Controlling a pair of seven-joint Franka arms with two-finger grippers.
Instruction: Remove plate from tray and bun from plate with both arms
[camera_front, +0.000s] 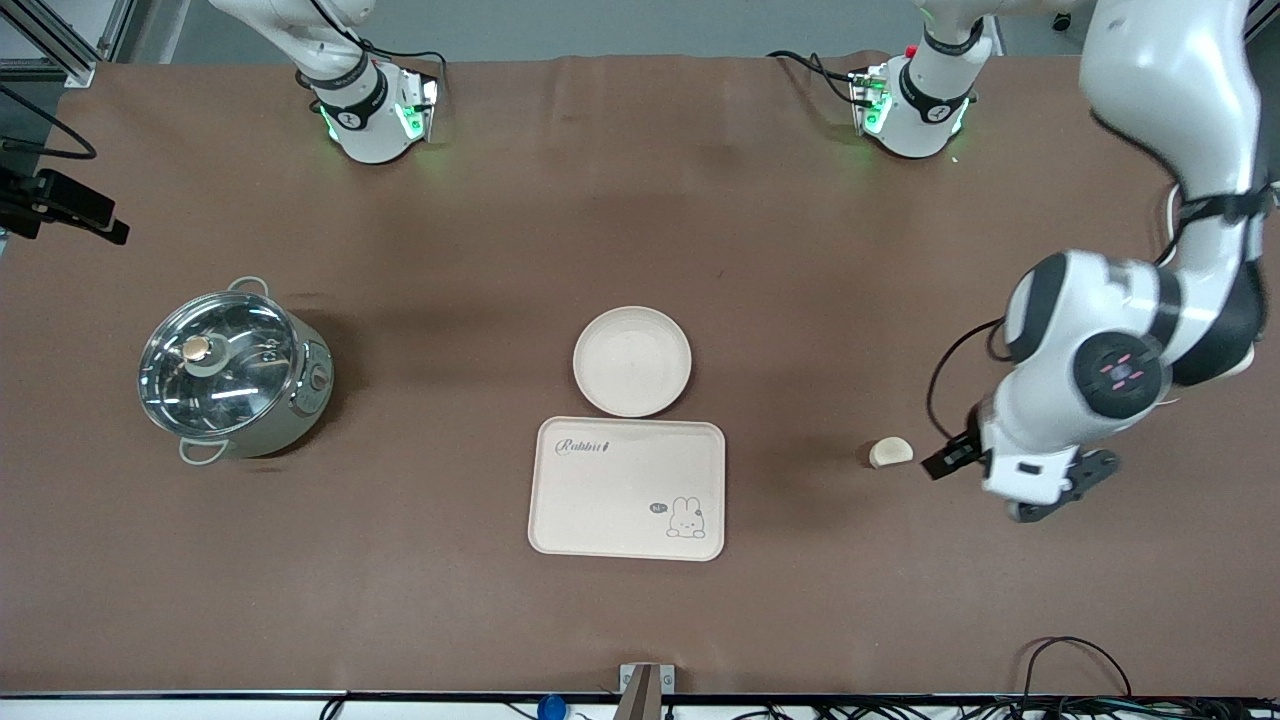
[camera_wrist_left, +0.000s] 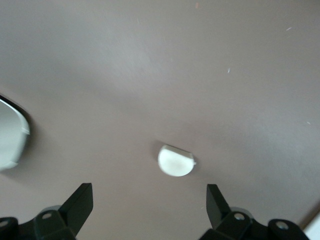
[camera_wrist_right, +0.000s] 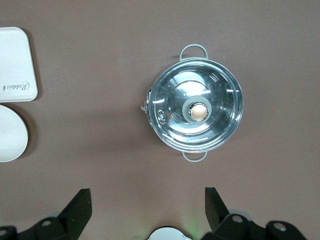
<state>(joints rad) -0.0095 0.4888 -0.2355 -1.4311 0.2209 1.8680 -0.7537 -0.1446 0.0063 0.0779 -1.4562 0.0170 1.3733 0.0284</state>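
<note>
— What's on my worktop, right arm's end first?

— A lidded steel pot (camera_front: 235, 375) sits there; my right gripper (camera_wrist_right: 147, 207) hangs above it, fingers spread. Mid-table, the round cream-beige plate (camera_front: 632, 361) lies empty, touching the rectangular cream rabbit tray (camera_front: 627, 487), which is closer to the front edge.

— And the bun?

— The small pale half-moon dough bun (camera_front: 890, 452) rests toward the left arm's end. My left gripper (camera_wrist_left: 150, 202) hovers there, jaws wide, holding nothing.

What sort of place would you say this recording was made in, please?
Probably a robotics lab set up as a mock kitchen: a table under a brown cover, cables along its edge, and kitchenware such as a lidded pot, a plate and a rabbit tray. The left gripper hangs open over the bun.
</note>
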